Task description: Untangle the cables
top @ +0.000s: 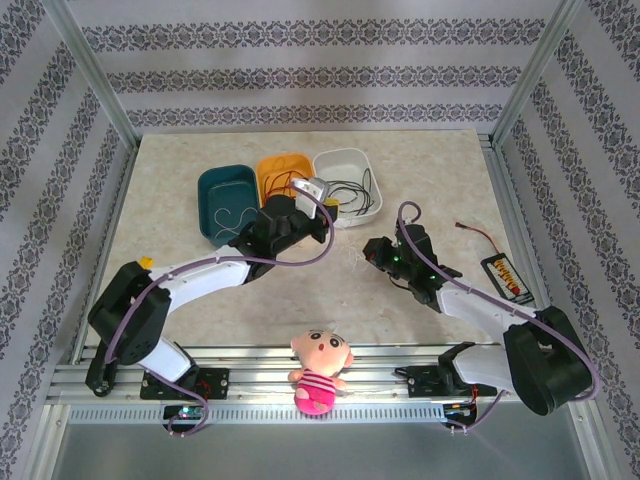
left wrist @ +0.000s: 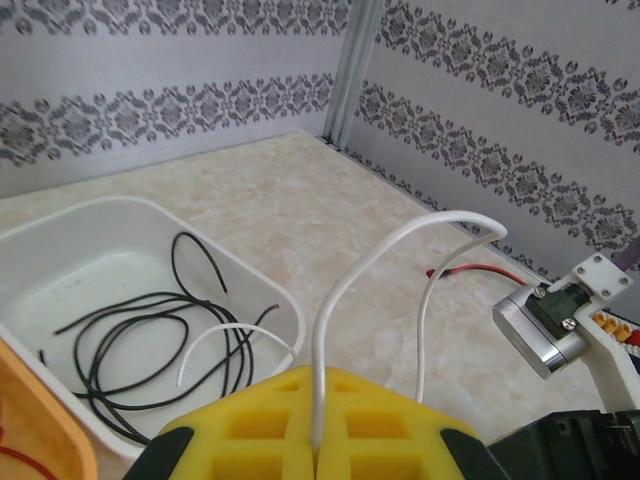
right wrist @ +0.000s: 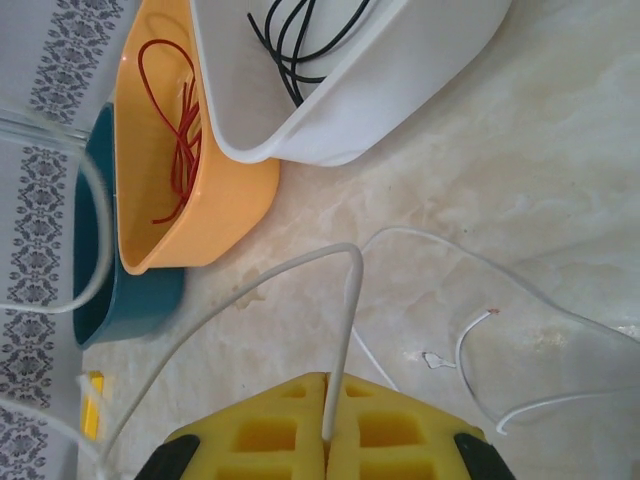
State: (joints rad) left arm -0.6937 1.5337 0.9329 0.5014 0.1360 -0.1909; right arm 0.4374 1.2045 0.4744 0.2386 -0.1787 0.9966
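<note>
Left claw (left wrist: 318, 455) and right claw (right wrist: 326, 428) each clamped on a white cable (right wrist: 345, 310)
Thin, light and limp (probably slippery), it seems best held near a free end; beyond, white strands (right wrist: 458, 350) lie loose on the tabletop (right wrist: 540, 160), then black cables (left wrist: 150, 322) in the white bin (left wrist: 60, 270) and red cables (right wrist: 182, 125) in the orange bin (right wrist: 235, 215).

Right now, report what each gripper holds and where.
Left gripper pinches a thin white cable below its arch; right gripper pinches a white cable just under a sharp bend.
</note>
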